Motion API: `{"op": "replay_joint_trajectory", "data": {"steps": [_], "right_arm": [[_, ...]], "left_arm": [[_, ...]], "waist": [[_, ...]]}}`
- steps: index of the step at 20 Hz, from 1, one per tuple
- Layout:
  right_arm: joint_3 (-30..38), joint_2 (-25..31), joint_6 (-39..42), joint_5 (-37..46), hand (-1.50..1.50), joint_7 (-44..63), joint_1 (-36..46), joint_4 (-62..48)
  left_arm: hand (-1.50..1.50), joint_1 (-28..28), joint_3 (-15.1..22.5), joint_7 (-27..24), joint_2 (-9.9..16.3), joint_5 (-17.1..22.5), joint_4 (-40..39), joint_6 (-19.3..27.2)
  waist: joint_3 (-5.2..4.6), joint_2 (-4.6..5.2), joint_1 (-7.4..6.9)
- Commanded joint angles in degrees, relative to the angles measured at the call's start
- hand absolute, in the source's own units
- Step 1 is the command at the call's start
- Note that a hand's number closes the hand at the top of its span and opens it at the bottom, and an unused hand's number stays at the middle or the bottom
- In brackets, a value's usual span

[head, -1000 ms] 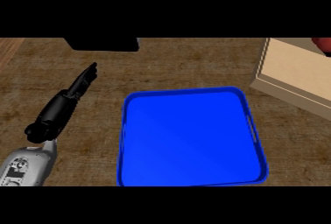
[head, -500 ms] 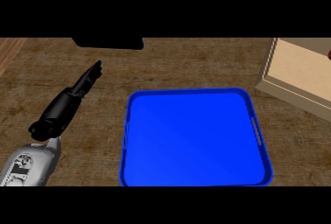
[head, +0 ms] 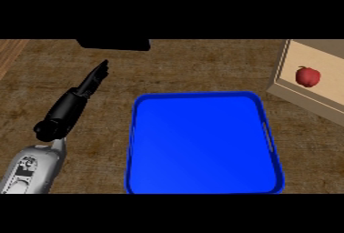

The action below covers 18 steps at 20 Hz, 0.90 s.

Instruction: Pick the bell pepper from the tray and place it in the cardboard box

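Seen from the head view, steeply down on a brown, wood-grained surface [head: 201, 63]. Left of centre: grey forearm [head: 30, 168] rising from the lower edge, tilted up and to the right, ending in the black left robot hand [head: 84, 91]. Fingers straight and pressed together, pointing toward the upper right, curled round nothing, holding nothing. Hand set over bare wood, just beside the left rim of the tray but apart from it. Right robot hand nowhere in the picture.

Centre: large, bright blue rectangular plastic tray [head: 134, 150] with rounded corners, a raised rim and a slot handle along its right side, lying flat on the surface.

Upper right: pale tan cardboard box [head: 295, 93], open at the top, cut off by the right edge of the view and turned at a slant to the tray. Inside, on the box's floor, a small, round red bell pepper [head: 308, 76] with a short stem, well apart from the tray and from the left robot hand.

Top, left of centre: a flat black shape [head: 114, 44] at the far edge of the surface, too dark to identify.
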State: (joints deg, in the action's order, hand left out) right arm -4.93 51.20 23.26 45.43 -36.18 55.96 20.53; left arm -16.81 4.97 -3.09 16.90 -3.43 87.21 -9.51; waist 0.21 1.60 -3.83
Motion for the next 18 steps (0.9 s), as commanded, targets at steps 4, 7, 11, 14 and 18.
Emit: {"op": "replay_joint_trajectory", "data": {"steps": [4,7,11,14,18], "right_arm": [[9.26,0.62,3.65,-9.31,-1.50,-11.77,3.66,-5.60],[19.36,-3.32,8.99,-20.38,-1.50,-7.42,5.90,-10.88],[27.98,-1.10,12.99,-28.78,-1.50,2.30,9.12,-17.74],[31.08,2.70,12.83,-31.64,-1.50,6.59,8.50,-20.19],[33.81,3.99,10.05,-34.49,-1.50,9.78,8.50,-19.74]], "left_arm": [[0.00,1.90,-0.60,-0.22,0.42,-0.01,1.61,0.05],[0.00,1.54,-0.45,-0.21,0.29,0.30,1.05,-0.43],[0.00,2.37,-0.57,-1.80,0.87,-0.39,0.19,-0.58],[0.00,0.58,-0.96,-0.05,0.42,-0.24,0.23,-0.05],[0.00,1.15,0.27,-1.37,-0.14,-0.92,0.67,-0.34]], "waist": [[0.13,-0.40,0.23],[0.21,-0.65,0.65],[0.06,-0.18,0.35],[0.21,0.58,0.01],[0.25,0.90,-0.90]]}}
